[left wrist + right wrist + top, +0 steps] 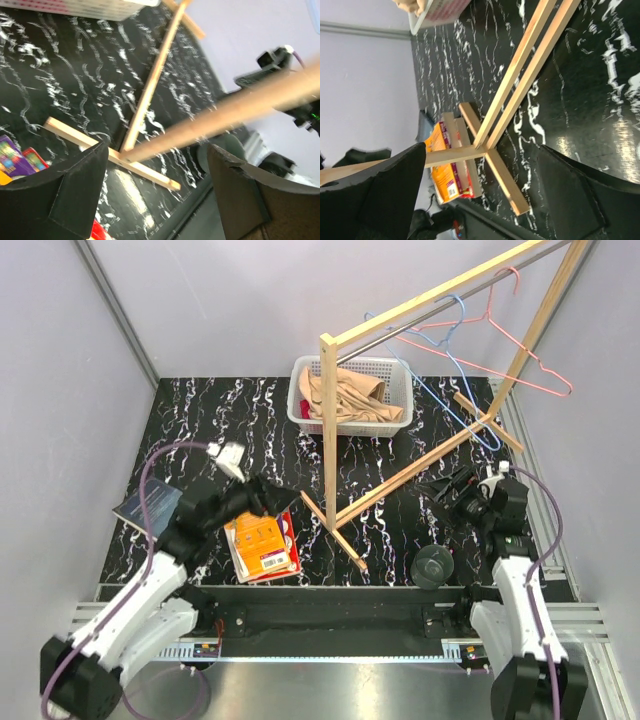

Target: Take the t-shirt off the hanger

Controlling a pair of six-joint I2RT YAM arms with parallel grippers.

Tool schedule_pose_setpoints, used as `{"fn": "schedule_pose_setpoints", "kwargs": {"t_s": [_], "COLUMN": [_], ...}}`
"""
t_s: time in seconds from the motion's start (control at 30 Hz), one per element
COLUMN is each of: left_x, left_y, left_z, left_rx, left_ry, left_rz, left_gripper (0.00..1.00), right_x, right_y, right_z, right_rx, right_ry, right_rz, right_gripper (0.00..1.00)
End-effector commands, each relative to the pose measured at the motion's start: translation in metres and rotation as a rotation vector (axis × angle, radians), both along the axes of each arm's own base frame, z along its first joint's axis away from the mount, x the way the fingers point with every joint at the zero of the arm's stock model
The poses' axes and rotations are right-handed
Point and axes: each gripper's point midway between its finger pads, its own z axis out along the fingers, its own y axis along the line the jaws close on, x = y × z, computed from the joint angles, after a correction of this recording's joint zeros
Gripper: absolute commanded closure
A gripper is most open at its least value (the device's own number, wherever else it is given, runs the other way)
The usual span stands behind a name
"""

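Observation:
The beige t-shirt lies crumpled in the white basket at the back of the table. A blue wire hanger and a red wire hanger hang bare on the rail of the wooden rack. My left gripper hovers at the near left above some books, open, with only the table and the rack's foot between its fingers. My right gripper sits low at the right beside the rack's slanted brace, open and holding nothing.
Orange books lie under the left gripper, with a dark flat pad further left. A black round object sits near the right arm's base. The rack's cross foot stands mid-table. Grey walls close both sides.

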Motion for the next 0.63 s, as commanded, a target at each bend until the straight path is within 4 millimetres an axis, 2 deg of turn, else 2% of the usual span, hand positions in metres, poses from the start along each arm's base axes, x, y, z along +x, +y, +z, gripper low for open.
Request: {"fn": "schedule_pose_setpoints", "kwargs": {"t_s": [0.0,0.1,0.13,0.17,0.2,0.23,0.3,0.33,0.43,0.6], "left_x": [-0.036,-0.058,-0.063,-0.071,-0.075,-0.078,-0.088,-0.089,-0.098,-0.109], "left_y": [-0.002,0.003,0.004,0.008,0.009,0.010,0.012,0.012,0.014,0.015], "left_z": [0.028,0.031,0.023,0.030,0.029,0.019,0.022,0.015,0.012,0.020], "left_rx": [-0.126,-0.178,-0.184,-0.208,-0.215,-0.220,-0.244,-0.250,-0.275,-0.319], "left_ry": [-0.125,-0.164,-0.154,-0.195,-0.204,-0.191,-0.230,-0.218,-0.237,-0.279], "left_rz": [-0.080,-0.109,-0.115,-0.121,-0.125,-0.127,-0.142,-0.145,-0.163,-0.193], "left_gripper": [0.16,0.16,0.15,0.15,0.15,0.15,0.14,0.14,0.14,0.13], "right_x": [-0.003,-0.008,-0.012,-0.015,-0.018,-0.020,-0.026,-0.029,-0.036,-0.045], "right_y": [-0.028,-0.034,-0.034,-0.035,-0.035,-0.036,-0.037,-0.036,-0.031,-0.019], "right_z": [0.011,0.023,0.025,0.031,0.031,0.033,0.037,0.036,0.031,0.035], "right_rx": [-0.161,-0.193,-0.195,-0.200,-0.204,-0.204,-0.202,-0.201,-0.178,-0.150], "right_ry": [-0.042,-0.097,-0.103,-0.134,-0.138,-0.145,-0.169,-0.168,-0.185,-0.223], "right_rz": [-0.137,-0.171,-0.175,-0.185,-0.192,-0.198,-0.217,-0.215,-0.203,-0.138], "right_gripper": [0.00,0.00,0.00,0.00,0.00,0.00,0.00,0.00,0.00,0.00]}}
